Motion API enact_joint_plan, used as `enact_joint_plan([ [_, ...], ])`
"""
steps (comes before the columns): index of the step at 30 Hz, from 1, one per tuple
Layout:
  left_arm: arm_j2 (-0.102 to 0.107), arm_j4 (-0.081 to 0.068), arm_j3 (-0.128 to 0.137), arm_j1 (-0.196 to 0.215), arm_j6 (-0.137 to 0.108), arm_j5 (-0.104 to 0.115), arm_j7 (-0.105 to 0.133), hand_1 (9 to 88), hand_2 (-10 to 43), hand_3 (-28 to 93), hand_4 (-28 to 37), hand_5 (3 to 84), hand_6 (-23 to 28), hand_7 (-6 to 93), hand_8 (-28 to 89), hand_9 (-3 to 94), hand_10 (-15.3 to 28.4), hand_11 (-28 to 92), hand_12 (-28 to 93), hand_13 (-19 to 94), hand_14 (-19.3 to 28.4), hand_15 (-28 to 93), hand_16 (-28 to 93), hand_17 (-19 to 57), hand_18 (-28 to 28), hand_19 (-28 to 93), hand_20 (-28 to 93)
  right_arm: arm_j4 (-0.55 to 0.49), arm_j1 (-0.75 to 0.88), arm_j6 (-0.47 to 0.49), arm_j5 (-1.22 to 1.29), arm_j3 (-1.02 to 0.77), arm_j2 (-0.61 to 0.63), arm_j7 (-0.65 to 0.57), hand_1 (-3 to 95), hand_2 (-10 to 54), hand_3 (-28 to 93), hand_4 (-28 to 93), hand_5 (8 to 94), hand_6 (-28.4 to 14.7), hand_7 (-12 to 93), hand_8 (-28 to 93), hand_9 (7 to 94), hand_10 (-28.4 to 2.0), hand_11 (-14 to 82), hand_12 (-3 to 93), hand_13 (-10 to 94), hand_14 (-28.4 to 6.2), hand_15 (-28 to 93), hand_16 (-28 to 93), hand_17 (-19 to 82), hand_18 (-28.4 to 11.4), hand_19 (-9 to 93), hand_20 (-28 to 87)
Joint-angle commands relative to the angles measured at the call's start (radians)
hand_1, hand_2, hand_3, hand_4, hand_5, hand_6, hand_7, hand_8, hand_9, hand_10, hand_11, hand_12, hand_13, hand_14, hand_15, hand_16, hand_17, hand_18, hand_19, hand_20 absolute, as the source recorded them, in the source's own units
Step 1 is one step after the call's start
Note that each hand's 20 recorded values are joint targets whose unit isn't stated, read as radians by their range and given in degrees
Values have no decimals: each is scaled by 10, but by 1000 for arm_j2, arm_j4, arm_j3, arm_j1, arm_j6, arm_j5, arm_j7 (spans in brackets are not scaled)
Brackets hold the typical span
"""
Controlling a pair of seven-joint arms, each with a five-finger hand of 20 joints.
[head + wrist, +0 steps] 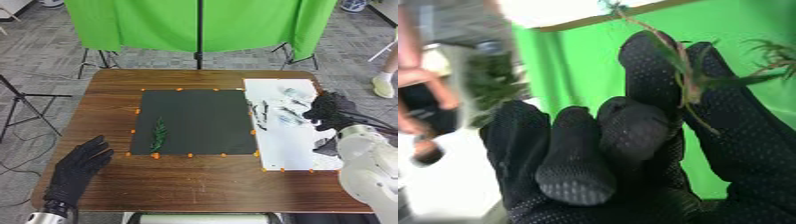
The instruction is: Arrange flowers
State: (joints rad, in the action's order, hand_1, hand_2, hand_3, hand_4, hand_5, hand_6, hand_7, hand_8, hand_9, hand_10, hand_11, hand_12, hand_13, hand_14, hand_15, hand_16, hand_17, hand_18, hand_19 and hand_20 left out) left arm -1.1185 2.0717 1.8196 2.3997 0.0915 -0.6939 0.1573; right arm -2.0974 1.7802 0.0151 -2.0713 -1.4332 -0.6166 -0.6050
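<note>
Right robot hand (pixel 330 111): at the right edge of the white sheet, far half of the counter; clamped on a leafy stem, between finger and thumb; other fingers curled
Leafy stem (pixel 689 92): in the right robot hand, across finger and thumb; thin, brownish green, with narrow leaves and a spiky tuft (pixel 775 57) off to one side
Left robot hand (pixel 83 157): near left of the counter, left of the black mat and apart from it; open, fingers straight, pointing to the far side; holding nothing
Green sprig (pixel 159 135): lying on the black mat, left part, near half; lengthwise near to far
Black mat (pixel 200 120): flat, middle of the counter
White sheet (pixel 284 150): flat, just right of the black mat
Dark stems (pixel 264 111): on the white sheet, left side, far half
Pale pieces (pixel 292 92): on the white sheet, far half, right of the dark stems; too small to tell what kind
Orange tabs (pixel 179 89): along edges of mat and sheet
Counter (pixel 178 182): brown wood
Green cloth (pixel 142 25): hanging beyond the far edge, behind a black pole (pixel 200 30)
</note>
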Motion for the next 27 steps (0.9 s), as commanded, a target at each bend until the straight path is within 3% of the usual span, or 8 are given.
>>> enact_joint_plan([
  [1, -6, -7, -16, -4, -2, 2, -23, 242, 12, 701, -264, 384, 47, 192, -85, 333, 129, 243, 169, 258, 157, 368, -12, -80, 211, 505, 75, 53, -315, 71, 44, 335, -148, 82, 394, -57, 834, -209, 793, 3, 544, 146, 928, -69, 625, 339, 872, -69, 817, 296, 555, -214, 932, 683],
  [5, -7, -12, -19, -14, 1, 2, -33, 243, 13, 700, -265, 384, 48, 191, -86, 333, 128, 243, 169, 258, 157, 367, -12, -80, 211, 506, 75, 115, -442, 149, 8, 496, -251, 50, 392, -51, 833, -213, 793, 3, 541, 147, 930, -68, 623, 341, 873, -68, 816, 298, 557, -214, 932, 685],
  [11, -8, -15, -20, -19, 0, 3, -38, 242, 13, 701, -265, 384, 48, 191, -86, 333, 128, 243, 170, 259, 156, 368, -11, -80, 211, 506, 74, 211, -574, 167, -68, 684, -339, -50, 391, -47, 834, -212, 794, 3, 539, 147, 933, -66, 619, 341, 878, -65, 813, 298, 566, -215, 932, 684],
  [16, -6, -19, -24, -24, 2, 3, -42, 242, 13, 701, -265, 384, 48, 191, -86, 333, 128, 244, 170, 259, 156, 369, -11, -80, 211, 505, 74, 300, -635, 186, -100, 758, -393, -69, 387, -38, 831, -213, 796, 3, 535, 144, 936, -64, 617, 338, 884, -61, 809, 300, 572, -213, 932, 684],
  [21, -6, -20, -27, -27, 3, 2, -43, 242, 13, 701, -265, 384, 48, 191, -85, 333, 128, 244, 169, 259, 156, 368, -11, -80, 210, 505, 74, 326, -643, 230, -97, 778, -432, -96, 367, -23, 834, -214, 803, 2, 523, 125, 937, -63, 616, 335, 888, -58, 805, 301, 579, -213, 932, 683],
  [23, -5, -21, -28, -28, 4, 3, -44, 242, 13, 700, -265, 384, 48, 191, -85, 334, 129, 243, 169, 259, 157, 370, -11, -80, 210, 505, 74, 332, -644, 241, -89, 780, -450, -98, 341, -2, 838, -216, 814, 1, 524, 43, 937, -62, 618, 324, 890, -57, 802, 301, 582, -212, 932, 682],
  [25, -6, -22, -29, -29, 5, 3, -45, 242, 14, 700, -264, 384, 47, 191, -85, 333, 128, 243, 169, 259, 157, 369, -11, -80, 211, 505, 74, 338, -643, 246, -91, 783, -464, -92, 319, 17, 838, -213, 833, 3, 538, -113, 937, -63, 622, 310, 894, -55, 800, 299, 589, -211, 932, 682],
  [27, -5, -23, -31, -33, 8, 2, -47, 241, 14, 700, -264, 384, 47, 191, -85, 334, 128, 243, 168, 259, 156, 369, -11, -80, 211, 505, 74, 340, -640, 256, -64, 777, -480, -99, 301, 33, 826, -217, 841, 4, 537, -131, 937, -63, 627, 301, 899, -55, 797, 299, 592, -212, 932, 683],
])
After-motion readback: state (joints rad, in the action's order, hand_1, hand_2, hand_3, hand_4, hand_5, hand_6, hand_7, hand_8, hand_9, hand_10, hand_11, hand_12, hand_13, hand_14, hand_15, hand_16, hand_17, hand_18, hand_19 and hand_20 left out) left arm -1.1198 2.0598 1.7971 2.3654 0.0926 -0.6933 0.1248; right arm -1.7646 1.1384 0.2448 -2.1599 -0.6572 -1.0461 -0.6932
